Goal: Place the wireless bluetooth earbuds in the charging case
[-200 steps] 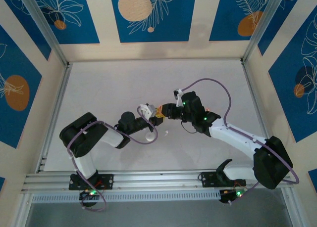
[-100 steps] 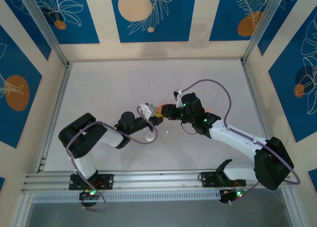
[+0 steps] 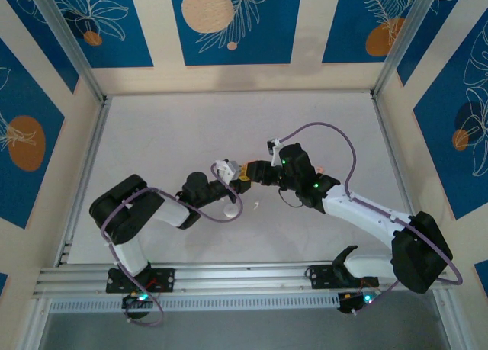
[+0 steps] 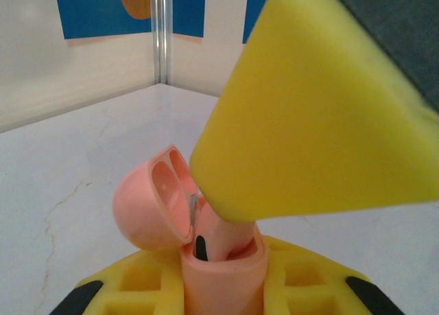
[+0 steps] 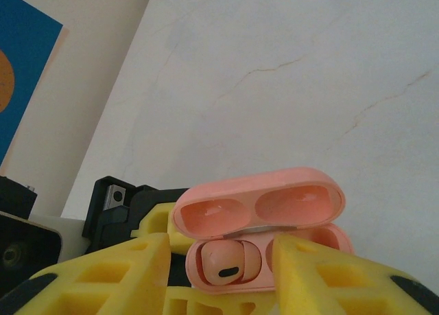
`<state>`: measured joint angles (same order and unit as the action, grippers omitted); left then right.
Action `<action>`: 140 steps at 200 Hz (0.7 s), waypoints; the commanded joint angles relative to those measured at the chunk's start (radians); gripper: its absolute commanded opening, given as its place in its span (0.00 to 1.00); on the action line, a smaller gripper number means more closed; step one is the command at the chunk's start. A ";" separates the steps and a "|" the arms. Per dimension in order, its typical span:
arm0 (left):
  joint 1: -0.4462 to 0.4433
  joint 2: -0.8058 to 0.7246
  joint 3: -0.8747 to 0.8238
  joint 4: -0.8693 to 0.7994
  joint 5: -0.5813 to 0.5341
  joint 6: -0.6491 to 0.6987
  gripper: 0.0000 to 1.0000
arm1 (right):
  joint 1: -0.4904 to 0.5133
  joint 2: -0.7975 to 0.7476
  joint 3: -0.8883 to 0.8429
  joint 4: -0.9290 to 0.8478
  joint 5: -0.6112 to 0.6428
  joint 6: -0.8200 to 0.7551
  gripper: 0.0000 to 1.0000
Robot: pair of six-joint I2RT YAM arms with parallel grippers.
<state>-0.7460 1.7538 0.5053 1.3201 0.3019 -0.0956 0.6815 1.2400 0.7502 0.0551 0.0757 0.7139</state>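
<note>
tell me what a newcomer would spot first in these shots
The open pink charging case stands out, gripped in the left end effector at mid-table, with a pink earbud seated in one well. The right end effector has its yellow fingers spread either side of it. Blue leaf-print wall panels frame the white table.

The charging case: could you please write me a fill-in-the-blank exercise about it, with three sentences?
The charging case is ___ in colour.
Its lid stands ___.
The left gripper holds the case, and one small ___ sits inside it.
Missing words: pink; open; earbud.
</note>
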 commanded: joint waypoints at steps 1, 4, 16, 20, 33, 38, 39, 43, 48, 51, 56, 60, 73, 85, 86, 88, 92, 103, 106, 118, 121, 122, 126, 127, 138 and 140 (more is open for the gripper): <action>-0.007 -0.046 0.025 0.087 -0.006 0.016 0.14 | 0.007 -0.017 0.016 -0.081 0.018 -0.016 0.45; -0.007 -0.046 0.023 0.087 -0.007 0.018 0.14 | 0.006 -0.020 0.019 -0.086 0.019 -0.019 0.45; -0.007 -0.049 0.017 0.087 -0.009 0.024 0.14 | 0.000 -0.028 0.034 -0.103 0.014 -0.030 0.45; -0.007 -0.051 0.014 0.086 -0.010 0.026 0.14 | -0.004 -0.033 0.039 -0.108 0.012 -0.033 0.45; -0.007 -0.053 0.002 0.087 -0.017 0.038 0.14 | -0.017 -0.047 0.057 -0.130 -0.003 -0.050 0.46; -0.007 -0.054 -0.003 0.087 -0.019 0.043 0.14 | -0.024 -0.052 0.068 -0.141 -0.013 -0.057 0.46; -0.007 -0.054 -0.004 0.087 -0.021 0.044 0.14 | -0.026 -0.052 0.069 -0.143 -0.015 -0.060 0.46; -0.006 -0.054 -0.008 0.087 -0.023 0.049 0.14 | -0.033 -0.054 0.078 -0.154 -0.026 -0.067 0.46; -0.006 -0.055 -0.015 0.087 -0.026 0.054 0.14 | -0.043 -0.056 0.092 -0.173 -0.041 -0.077 0.46; -0.006 -0.055 -0.018 0.087 -0.029 0.056 0.14 | -0.049 -0.057 0.100 -0.183 -0.048 -0.083 0.46; -0.007 -0.056 -0.024 0.087 -0.032 0.060 0.14 | -0.060 -0.057 0.114 -0.207 -0.065 -0.097 0.46; -0.006 -0.057 -0.028 0.086 -0.035 0.063 0.14 | -0.071 -0.056 0.125 -0.223 -0.081 -0.111 0.46; -0.007 -0.059 -0.042 0.087 -0.042 0.072 0.14 | -0.106 -0.042 0.171 -0.300 -0.122 -0.160 0.46; -0.006 -0.059 -0.054 0.087 -0.050 0.078 0.14 | -0.140 -0.014 0.224 -0.401 -0.140 -0.209 0.46; -0.007 -0.058 -0.054 0.087 -0.050 0.078 0.14 | -0.143 -0.010 0.228 -0.409 -0.143 -0.214 0.46; -0.007 -0.059 -0.056 0.087 -0.051 0.080 0.14 | -0.149 -0.003 0.235 -0.427 -0.145 -0.222 0.46; -0.006 -0.059 -0.059 0.087 -0.053 0.083 0.14 | -0.160 0.010 0.255 -0.456 -0.145 -0.239 0.46; -0.008 -0.059 -0.067 0.087 -0.059 0.088 0.14 | -0.192 0.047 0.297 -0.547 -0.143 -0.273 0.46; -0.008 -0.059 -0.069 0.087 -0.062 0.089 0.14 | -0.201 0.058 0.311 -0.569 -0.142 -0.281 0.46; -0.008 -0.058 -0.076 0.087 -0.065 0.095 0.14 | -0.248 0.102 0.354 -0.646 -0.154 -0.310 0.46; -0.008 -0.058 -0.078 0.087 -0.067 0.095 0.14 | -0.260 0.113 0.367 -0.664 -0.155 -0.315 0.46; -0.008 -0.059 -0.078 0.087 -0.068 0.096 0.14 | -0.264 0.118 0.372 -0.671 -0.155 -0.318 0.46; -0.008 -0.059 -0.080 0.087 -0.069 0.096 0.14 | -0.280 0.133 0.387 -0.696 -0.153 -0.322 0.45; -0.007 -0.059 -0.081 0.087 -0.070 0.096 0.14 | -0.284 0.138 0.392 -0.702 -0.152 -0.322 0.46; -0.008 -0.058 -0.086 0.087 -0.073 0.101 0.14 | -0.332 0.191 0.439 -0.777 -0.140 -0.333 0.46; -0.008 -0.059 -0.088 0.087 -0.073 0.102 0.14 | -0.340 0.202 0.448 -0.793 -0.137 -0.335 0.46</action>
<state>-0.7467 1.7157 0.4358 1.3563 0.2501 -0.0189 0.4191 1.3537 1.1179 -0.4782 -0.0471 0.4576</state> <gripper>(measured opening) 0.202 0.457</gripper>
